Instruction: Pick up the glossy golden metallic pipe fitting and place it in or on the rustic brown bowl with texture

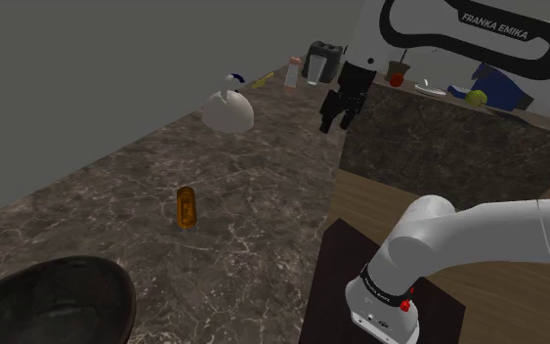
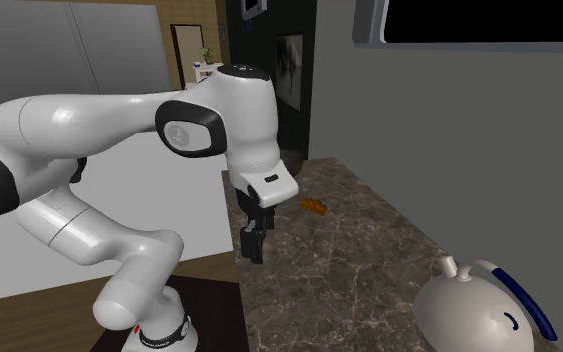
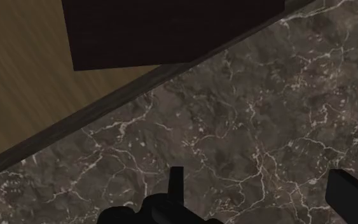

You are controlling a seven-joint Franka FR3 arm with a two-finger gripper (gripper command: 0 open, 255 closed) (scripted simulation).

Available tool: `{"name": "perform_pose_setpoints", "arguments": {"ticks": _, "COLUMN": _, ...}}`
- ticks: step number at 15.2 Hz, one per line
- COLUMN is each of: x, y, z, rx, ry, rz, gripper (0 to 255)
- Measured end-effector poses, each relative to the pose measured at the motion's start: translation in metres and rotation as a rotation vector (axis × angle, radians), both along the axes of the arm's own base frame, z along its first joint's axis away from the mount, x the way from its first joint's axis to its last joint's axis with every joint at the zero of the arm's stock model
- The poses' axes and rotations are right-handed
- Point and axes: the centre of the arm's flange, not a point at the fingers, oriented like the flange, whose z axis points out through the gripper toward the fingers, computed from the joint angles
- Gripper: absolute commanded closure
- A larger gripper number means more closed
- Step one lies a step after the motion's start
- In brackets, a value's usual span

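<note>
While the golden pipe fitting (image 1: 187, 207) lies untouched mid-worktop (image 1: 263, 244), the claw (image 3: 260, 186) hangs open, empty, at the worktop's edge. Grasp and drop into dark bowl (image 1: 63, 293) remain.

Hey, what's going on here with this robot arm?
The white arm holds its black hand over the dark marble counter, fingers open and empty. The golden pipe fitting sits on the counter, apart from the hand and untouched. The dark bowl meant to receive it sits at the shoulder view's lower left. Nothing has been picked up yet.
</note>
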Motion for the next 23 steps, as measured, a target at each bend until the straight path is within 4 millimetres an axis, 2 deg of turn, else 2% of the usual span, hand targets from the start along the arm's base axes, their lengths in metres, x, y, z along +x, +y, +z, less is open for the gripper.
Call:
{"name": "perform_pose_setpoints", "arguments": {"ticks": 2, "x": 0.001, "y": 0.006, "z": -0.001, "rx": -0.001, "ry": 0.001, "rz": -0.003, "gripper": 0}}
{"name": "perform_pose_setpoints", "arguments": {"ticks": 5, "x": 0.013, "y": 0.036, "z": -0.008, "rx": -0.005, "ry": 0.007, "rz": -0.018, "gripper": 0}}
{"name": "perform_pose_setpoints", "arguments": {"ticks": 16, "x": 0.048, "y": 0.174, "z": -0.052, "rx": -0.025, "ry": 0.031, "rz": -0.089, "gripper": 0}}
{"name": "perform_pose_setpoints", "arguments": {"ticks": 19, "x": 0.062, "y": 0.214, "z": -0.057, "rx": -0.030, "ry": 0.037, "rz": -0.108, "gripper": 0}}
{"name": "perform_pose_setpoints", "arguments": {"ticks": 23, "x": 0.082, "y": 0.263, "z": -0.075, "rx": -0.037, "ry": 0.047, "rz": -0.134, "gripper": 0}}
